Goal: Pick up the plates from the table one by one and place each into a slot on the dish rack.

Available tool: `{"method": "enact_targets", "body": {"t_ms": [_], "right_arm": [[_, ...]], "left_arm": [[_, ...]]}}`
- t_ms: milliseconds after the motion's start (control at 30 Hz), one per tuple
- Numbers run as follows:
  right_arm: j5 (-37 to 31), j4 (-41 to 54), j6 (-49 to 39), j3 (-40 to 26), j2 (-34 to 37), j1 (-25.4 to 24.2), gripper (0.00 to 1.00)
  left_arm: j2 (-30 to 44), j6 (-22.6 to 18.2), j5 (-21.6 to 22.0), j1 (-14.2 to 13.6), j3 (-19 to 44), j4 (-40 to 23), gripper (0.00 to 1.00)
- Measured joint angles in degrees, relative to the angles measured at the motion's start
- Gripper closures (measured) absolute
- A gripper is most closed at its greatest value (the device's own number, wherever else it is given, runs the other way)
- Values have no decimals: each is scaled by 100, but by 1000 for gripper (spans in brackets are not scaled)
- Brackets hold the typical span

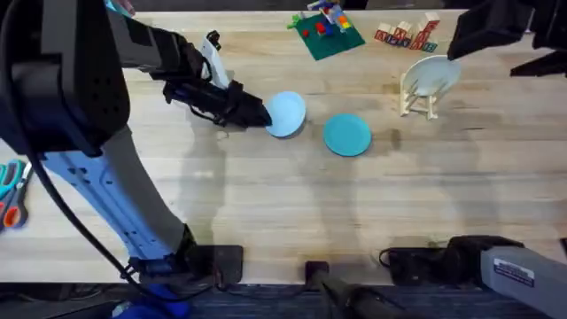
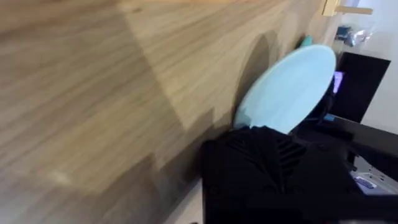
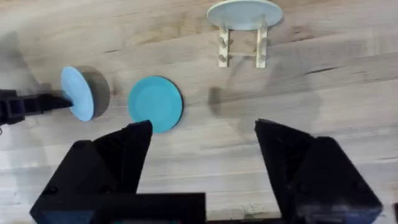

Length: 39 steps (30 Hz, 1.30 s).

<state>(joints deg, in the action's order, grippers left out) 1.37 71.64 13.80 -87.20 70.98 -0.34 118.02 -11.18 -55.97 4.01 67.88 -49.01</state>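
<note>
From overhead, the left pincer (image 1: 259, 114) is closed on the near rim of the pale blue plate (image 1: 286, 113), which tilts up off the bench (image 1: 266, 195); the teal plate (image 1: 346, 135) lies flat just beyond it, on the side away from the left pincer. Farther off in that same direction stands the dish rack (image 1: 420, 99), already carrying one cream-white plate (image 1: 431, 75) upright between its pegs. The right pincer hangs open at the top right, just right of the rack. I count three plates in all: one pale blue, one teal, one cream-white, and one rack. At the far edge lie coloured blocks (image 1: 407, 35) and a green board (image 1: 326, 35) of toy bricks. In the left wrist view, the pale blue plate (image 2: 287, 90) rises straight ahead of the left pincer (image 2: 273, 134), its edge clamped between black fingers (image 2: 249, 155), its shadow on the wood. In the right wrist view, the right pincer (image 3: 202, 162) hangs wide open and empty; the teal plate (image 3: 155, 103) sits just ahead of it, the lifted pale blue plate (image 3: 78, 92) beside that, and the dish rack (image 3: 242, 46) farther ahead. By my judgement neither task plate is racked yet: the first is being lifted, the second is untouched.
</note>
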Motion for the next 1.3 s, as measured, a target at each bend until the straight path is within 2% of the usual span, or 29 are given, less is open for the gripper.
{"method": "enact_targets", "body": {"t_ms": [167, 400, 667, 733, 767, 967, 1100, 1300], "right_arm": [[108, 0, 17, 0, 0, 0, 5], [1113, -242, 79, -8, 53, 0, 7], [2214, -474, 644, -15, 986, 70, 5], [2400, -609, 658, -15, 1265, 203, 5], [2579, -820, 649, -15, 1671, 515, 6], [2697, -1311, 520, -15, 2357, 1201, 74], [2695, -1541, 479, -15, 2752, 1551, 14], [2693, -1781, 461, -15, 3173, 1868, 6]], "left_arm": [[2, 1, -2, 0, 0, 12, 960], [2, 2, -4, 0, 0, 20, 960], [2, 2, -4, 0, 0, 20, 960], [2, 2, -5, 0, 0, 23, 960], [2, 2, -6, 0, 0, 28, 960], [2, 2, -11, 0, 0, 37, 960], [2, 2, -11, 0, 0, 37, 960], [2, 2, -13, 0, 0, 37, 960]]}}
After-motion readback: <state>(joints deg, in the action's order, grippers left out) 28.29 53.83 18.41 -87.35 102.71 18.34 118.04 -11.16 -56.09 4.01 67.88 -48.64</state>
